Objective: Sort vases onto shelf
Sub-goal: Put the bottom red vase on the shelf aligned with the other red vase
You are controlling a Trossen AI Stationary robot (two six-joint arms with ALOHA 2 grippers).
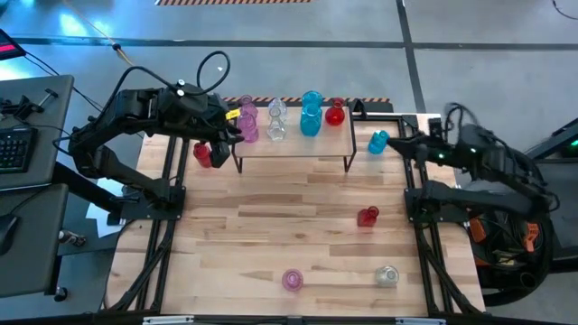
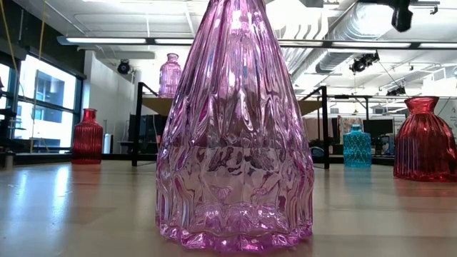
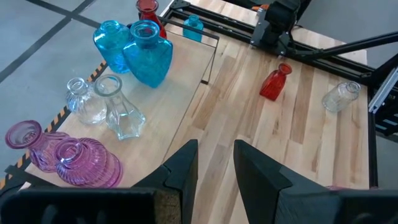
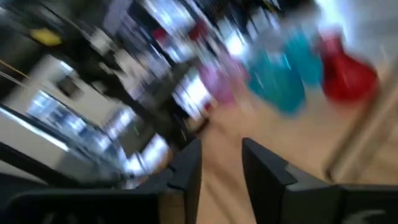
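A: What carries everything?
B: A slatted light-wood table [image 1: 271, 226]. Against its far edge stands the small light-wood shelf on thin black legs [image 1: 293, 144].

A: Which vases are on the shelf?
B: From its left end to its right: two ribbed pink glass vases [image 1: 248, 125], two clear glass vases [image 1: 276, 122], two teal-blue glass vases [image 1: 311, 116], and one red glass vase [image 1: 335, 114].

A: And on the table itself?
B: A red ribbed vase [image 1: 202, 154] stands just off the shelf's left end, and a small teal vase [image 1: 378, 142] stands just off its right end. Another red vase [image 1: 368, 217] stands toward the right edge. Near the front edge, a pink vase [image 1: 293, 280] stands about midway and a clear vase [image 1: 386, 276] stands to its right.

A: The arms?
B: The left claw [image 3: 216, 163] hangs over the shelf's left end, above the pink vases, its fingers a narrow gap apart with nothing between them. The right claw [image 4: 221, 163] sits near the table's far right corner, beside the small teal vase, fingers slightly parted and empty.
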